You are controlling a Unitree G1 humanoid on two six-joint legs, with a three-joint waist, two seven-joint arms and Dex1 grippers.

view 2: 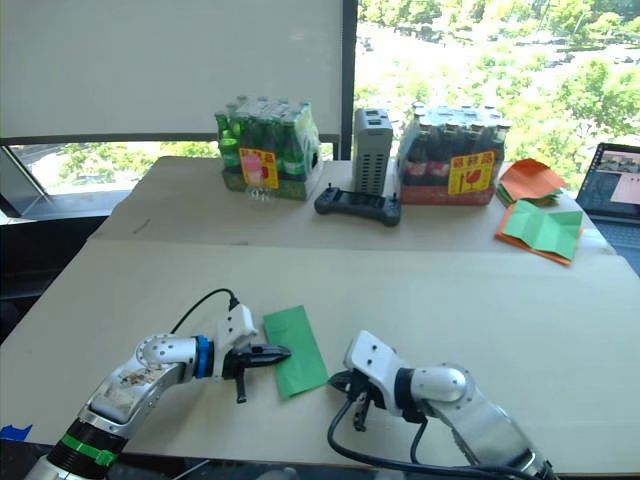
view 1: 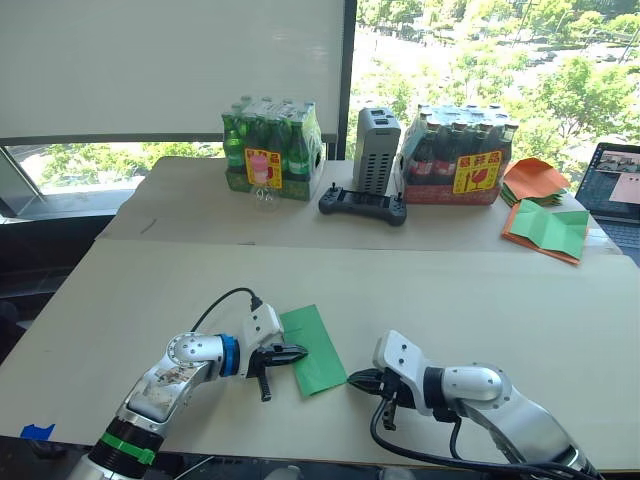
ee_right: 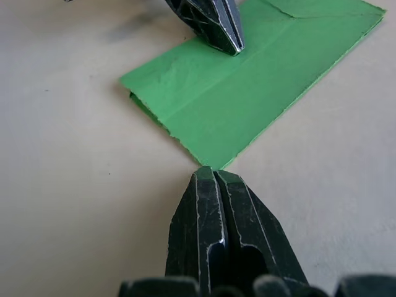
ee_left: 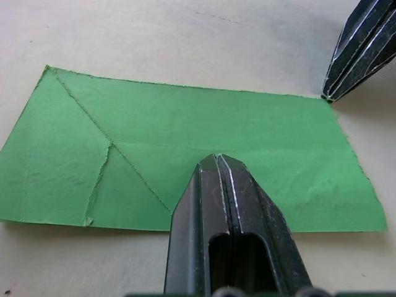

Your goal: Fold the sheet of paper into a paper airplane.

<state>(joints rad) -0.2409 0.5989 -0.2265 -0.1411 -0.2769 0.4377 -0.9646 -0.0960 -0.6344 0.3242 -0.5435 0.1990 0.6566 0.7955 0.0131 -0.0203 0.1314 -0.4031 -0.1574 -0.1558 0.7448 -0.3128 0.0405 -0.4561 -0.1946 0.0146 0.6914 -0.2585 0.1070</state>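
Note:
The green sheet of paper lies flat on the near table, folded into a long narrow rectangle with diagonal creases at its far end. It has no paper airplane shape. My left gripper is shut, and its tips rest on top of the paper near the middle of its left long edge. My right gripper is shut too, with its tips touching the paper's near right corner. The left fingers also show pressing on the sheet in the right wrist view.
On the far table stand a pack of green bottles, a grey box, a black controller and a pack of dark bottles. Orange sheets, a green sheet on orange and a laptop sit at the far right.

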